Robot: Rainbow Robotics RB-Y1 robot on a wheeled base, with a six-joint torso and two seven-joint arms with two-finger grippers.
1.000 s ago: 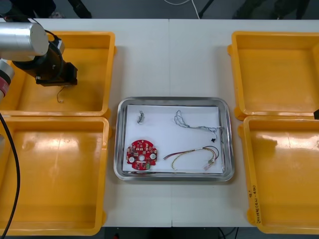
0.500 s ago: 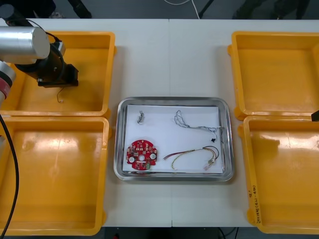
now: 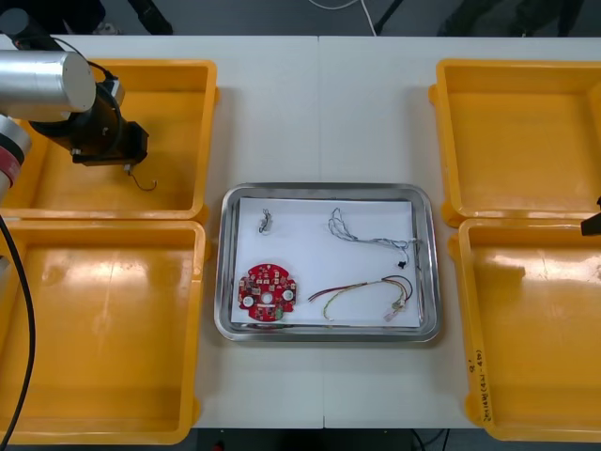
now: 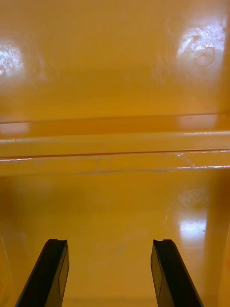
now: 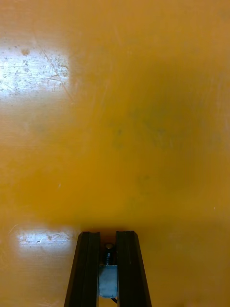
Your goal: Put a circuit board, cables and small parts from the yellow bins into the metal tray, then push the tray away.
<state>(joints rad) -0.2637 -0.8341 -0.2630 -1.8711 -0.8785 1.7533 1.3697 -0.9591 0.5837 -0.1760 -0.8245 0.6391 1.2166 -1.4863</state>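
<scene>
My left gripper [image 3: 120,158] hangs inside the far left yellow bin [image 3: 178,103]. In the left wrist view its fingers [image 5: 89,268] stand close together, shut on a small metal part [image 5: 108,280]. A thin wire [image 3: 143,180] trails from the gripper over the bin floor. The metal tray [image 3: 424,324], white inside, sits mid-table. It holds a round red circuit board [image 3: 266,292], a blue and white cable [image 3: 366,237], a red and yellow cable [image 3: 362,293] and a small metal part [image 3: 267,222]. My right gripper [image 4: 109,242] is open over the rims between the two right bins, nothing between its fingers.
The near left bin [image 3: 103,329], far right bin [image 3: 521,141] and near right bin [image 3: 535,329] show bare floors. A dark bit of my right arm [image 3: 593,224] pokes in at the right edge. Bare table lies beyond the tray.
My left gripper has closed on the small metal part. Its thin wire has shifted to the right on the bin floor. The right arm has barely moved.
</scene>
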